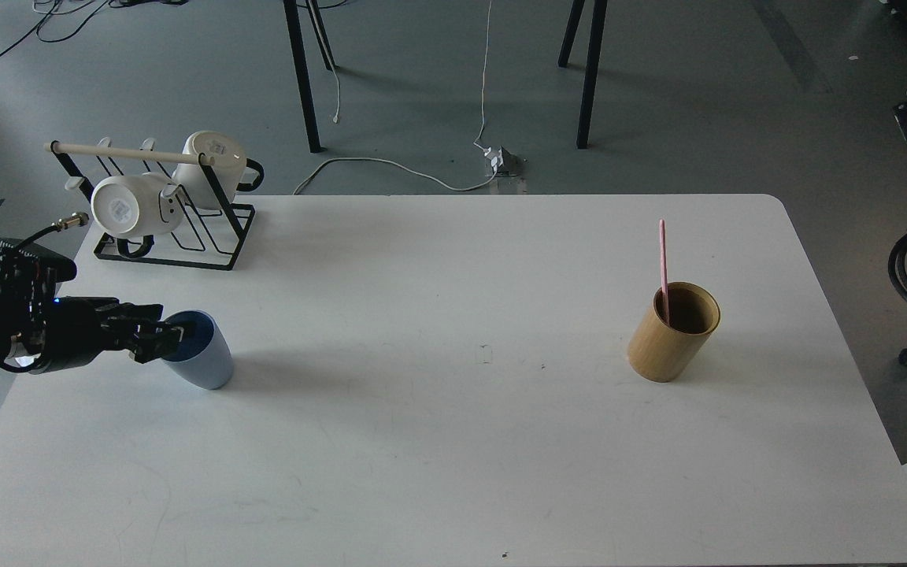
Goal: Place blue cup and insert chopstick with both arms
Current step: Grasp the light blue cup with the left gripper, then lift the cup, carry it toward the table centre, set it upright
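**Inspector:** White laminate table (453,472), matt, with rounded corners and faint scuffs; the near part carries nothing. Report the working arm.

**Assessor:** At nine o'clock, the left gripper (161,340) comes in tilted downward from the table's edge. Its dark fingers reach the rim of the blue cup (203,354) and appear to pinch the near wall, one finger at the mouth. I read that as a grasp on the cup, though the fingers are small and dark. The cup is a pale blue tapered tumbler, smooth, darker inside, leaning slightly at the left side of the table.

**Inspector:** And the right arm?

**Assessor:** Out of sight; nothing to state.

**Inspector:** The chopstick?

**Assessor:** At three o'clock, well apart from the cup, the pink chopstick (663,268) stands nearly upright in the bamboo cylinder (672,332), a tan straight-walled tube with a dark inside. The stick is thin, straight and rises above the rim.

**Inspector:** Further back?

**Assessor:** At eleven o'clock, a black wire rack (186,228) with a cream wooden rod (131,153) holds two glossy white mugs (138,206).

**Inspector:** Progress?

**Assessor:** Early, in my judgement. The cup is gripped but not yet placed, and the chopstick has yet to be taken out and inserted.
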`<move>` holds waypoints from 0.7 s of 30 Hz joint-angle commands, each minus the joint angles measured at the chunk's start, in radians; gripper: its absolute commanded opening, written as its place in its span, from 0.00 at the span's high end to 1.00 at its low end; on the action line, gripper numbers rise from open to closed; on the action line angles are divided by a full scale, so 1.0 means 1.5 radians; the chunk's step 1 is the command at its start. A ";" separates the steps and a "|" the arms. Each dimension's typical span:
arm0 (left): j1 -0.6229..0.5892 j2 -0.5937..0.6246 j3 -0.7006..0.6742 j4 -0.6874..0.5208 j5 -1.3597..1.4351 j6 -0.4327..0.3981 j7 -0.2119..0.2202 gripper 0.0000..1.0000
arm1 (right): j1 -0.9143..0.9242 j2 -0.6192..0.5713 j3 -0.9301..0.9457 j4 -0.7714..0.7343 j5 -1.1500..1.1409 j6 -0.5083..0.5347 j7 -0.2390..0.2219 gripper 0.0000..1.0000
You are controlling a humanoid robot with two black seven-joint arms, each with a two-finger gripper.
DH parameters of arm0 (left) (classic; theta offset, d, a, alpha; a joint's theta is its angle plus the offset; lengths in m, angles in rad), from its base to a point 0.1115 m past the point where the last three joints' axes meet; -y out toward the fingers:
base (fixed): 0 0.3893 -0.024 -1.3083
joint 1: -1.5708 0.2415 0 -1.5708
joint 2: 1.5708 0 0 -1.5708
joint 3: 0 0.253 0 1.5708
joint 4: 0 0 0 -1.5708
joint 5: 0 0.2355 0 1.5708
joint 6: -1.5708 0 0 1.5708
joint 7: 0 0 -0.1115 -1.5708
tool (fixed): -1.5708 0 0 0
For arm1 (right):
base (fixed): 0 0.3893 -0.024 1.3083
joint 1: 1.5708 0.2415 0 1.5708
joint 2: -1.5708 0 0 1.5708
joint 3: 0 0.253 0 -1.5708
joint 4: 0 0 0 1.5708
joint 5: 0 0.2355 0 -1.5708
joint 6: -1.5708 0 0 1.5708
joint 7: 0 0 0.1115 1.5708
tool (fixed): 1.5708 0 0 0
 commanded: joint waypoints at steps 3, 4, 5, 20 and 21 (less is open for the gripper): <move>0.001 -0.022 0.007 0.022 -0.001 0.004 0.000 0.66 | -0.002 -0.001 0.000 -0.002 0.000 0.000 0.000 0.00; 0.000 -0.022 0.007 0.022 -0.001 0.004 0.000 0.72 | -0.001 -0.001 0.000 -0.002 0.000 0.000 0.000 0.00; 0.000 -0.022 0.007 0.022 -0.001 0.004 0.000 0.75 | -0.002 -0.001 0.001 -0.002 0.000 0.000 0.000 0.00; -0.096 -0.034 0.003 -0.019 -0.001 -0.108 0.000 0.99 | -0.008 -0.006 -0.001 0.000 0.000 0.000 0.000 0.00; -0.117 -0.043 0.004 -0.028 -0.001 -0.121 0.000 0.99 | -0.006 -0.007 -0.002 0.001 -0.001 0.000 0.000 0.00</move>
